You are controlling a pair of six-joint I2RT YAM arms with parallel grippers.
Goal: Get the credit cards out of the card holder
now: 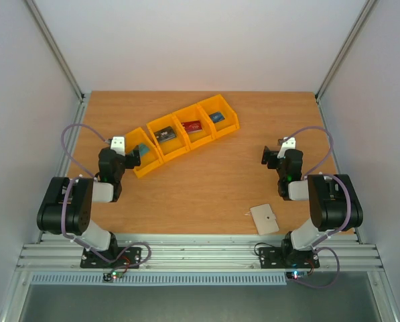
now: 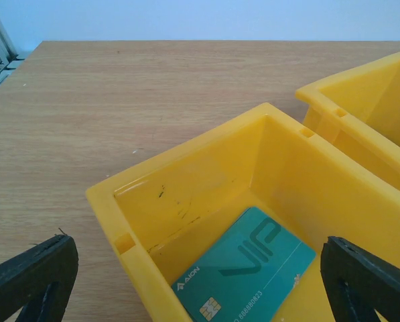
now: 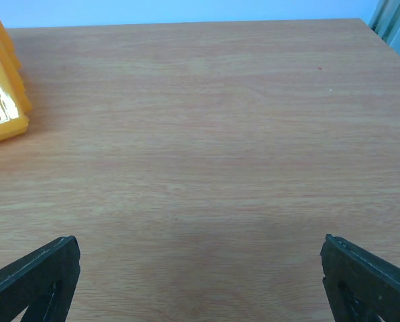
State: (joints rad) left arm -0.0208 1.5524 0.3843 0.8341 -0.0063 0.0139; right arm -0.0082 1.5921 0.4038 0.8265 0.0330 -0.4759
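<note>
Yellow bins [image 1: 198,142], four, set in a slanting row at the far left-centre of the wooden surface [image 1: 206,191]. One card lies in each, left to right: teal card [image 2: 246,272], dark card [image 1: 165,133], red card [image 1: 192,125], blue card [image 1: 217,117].

Card holder [image 1: 264,219]: cream face up, flat, at the near edge just beside the right arm's base, well apart from the bins.

Left tool [image 1: 134,157]: jaws spread wide, empty, at the leftmost bin [image 2: 186,188], above the teal card.

Right tool [image 1: 272,155]: jaws spread wide, empty, over bare wood.
</note>
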